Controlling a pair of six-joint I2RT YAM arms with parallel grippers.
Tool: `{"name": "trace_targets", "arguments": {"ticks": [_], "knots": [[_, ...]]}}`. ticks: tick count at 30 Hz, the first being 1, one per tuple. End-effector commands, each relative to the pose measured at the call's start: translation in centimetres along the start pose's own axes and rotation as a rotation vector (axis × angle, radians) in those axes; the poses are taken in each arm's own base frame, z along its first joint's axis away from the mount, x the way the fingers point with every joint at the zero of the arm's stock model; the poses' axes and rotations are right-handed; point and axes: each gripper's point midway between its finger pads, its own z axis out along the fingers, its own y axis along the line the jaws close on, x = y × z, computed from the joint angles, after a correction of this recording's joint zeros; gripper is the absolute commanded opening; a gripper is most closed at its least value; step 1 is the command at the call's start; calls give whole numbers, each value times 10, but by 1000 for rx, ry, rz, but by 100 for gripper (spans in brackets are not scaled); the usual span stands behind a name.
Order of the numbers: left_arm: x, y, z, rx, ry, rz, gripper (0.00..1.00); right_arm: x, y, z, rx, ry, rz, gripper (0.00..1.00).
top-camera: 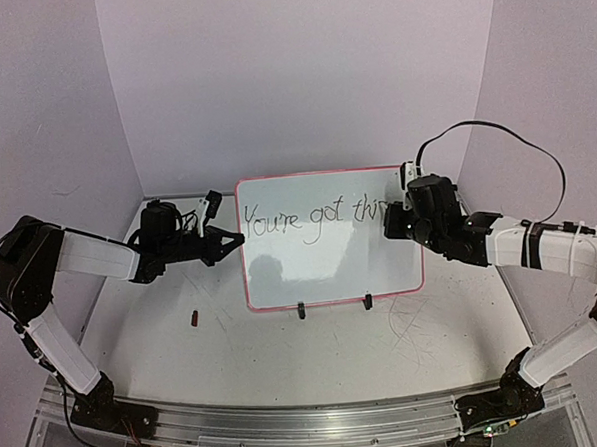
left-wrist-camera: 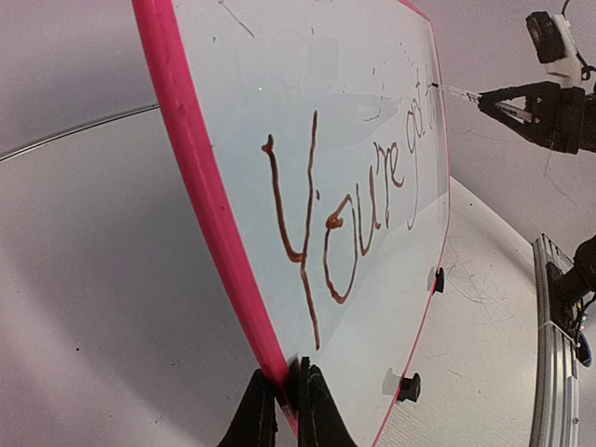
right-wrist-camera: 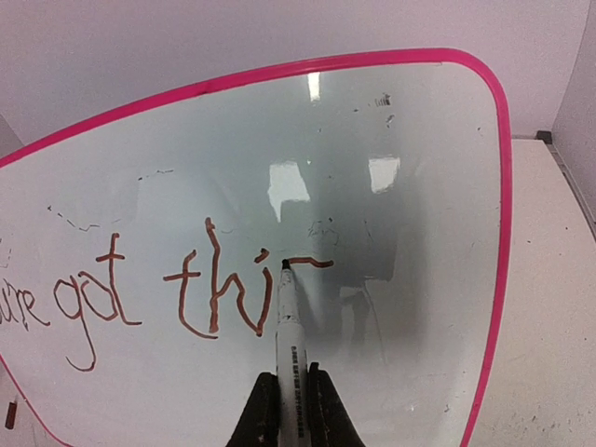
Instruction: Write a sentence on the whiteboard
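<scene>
Nearest to the cam, a metal rail [top-camera: 289, 424] runs along the front edge of the bench [top-camera: 316, 368] & carries both arm bases. The bench top is grey-white w/ many thin scratches. On it, left of centre, lies a small dark red piece [top-camera: 194, 317]; too small to say what it is.

Behind that stands the whiteboard [top-camera: 326, 272], approx. in the middle of the bench. It stands upright on two black clip feet [top-camera: 301, 309], has a pink frame, & its face is turned toward the arms.

The left fingers [left-wrist-camera: 270, 396] are at the board's left edge, around mid height. One finger is in front of the frame & one behind, i.e. they are pressed together on the pink edge and pinch it.

The right fingers [right-wrist-camera: 268, 396] come from the right side & pinch a marker [right-wrist-camera: 289, 340], a white barrel w/ black print. Its dark tip touches the board surface.

The sentence [top-camera: 313, 221] is one line of thin dark handwriting in the upper half of the board. It reads "You're got thi", & directly at the marker tip there is a short horizontal stroke after the "i". The board surface to the right of the tip shows faint grey marks & reflections of light.

Farthest is the pale lilac wall [top-camera: 301, 73], behind the board & at both sides.
</scene>
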Motion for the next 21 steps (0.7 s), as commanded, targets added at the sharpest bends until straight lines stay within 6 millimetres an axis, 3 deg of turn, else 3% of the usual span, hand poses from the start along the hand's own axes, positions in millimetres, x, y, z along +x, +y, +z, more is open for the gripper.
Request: {"name": "trace_targets", "arguments": {"ticks": [1, 21], "knots": [[12, -3, 10, -19, 52, 61, 0, -3, 0, -3, -12, -6, 19, 0], [12, -3, 10, -17, 53, 61, 0, 8, -18, -13, 41, 4, 38, 0]]}}
